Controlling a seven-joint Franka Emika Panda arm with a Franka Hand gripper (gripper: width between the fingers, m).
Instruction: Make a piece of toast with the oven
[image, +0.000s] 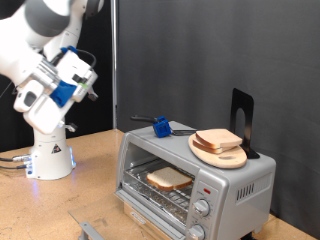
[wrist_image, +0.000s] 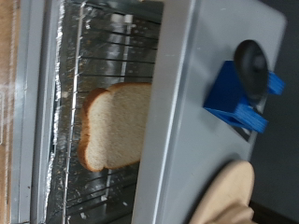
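Note:
The silver oven (image: 225, 183) stands at the exterior view's lower right with its door dropped open. The piece of toast (image: 168, 178) lies flat on the wire rack inside. In the wrist view the same piece of toast (wrist_image: 117, 126) rests on the rack (wrist_image: 103, 51), beside the oven's grey top (wrist_image: 182, 103). My gripper (image: 82, 80) hangs high at the exterior view's upper left, well away from the oven and above it, holding nothing that shows. Its fingers do not appear in the wrist view.
On the oven's top sit a round wooden board (image: 238, 158) carrying other bread slices (image: 218, 140), a blue block with a black handle (image: 160, 126), and a black stand (image: 243, 118). The arm's white base (image: 50, 150) stands on the wooden table at left.

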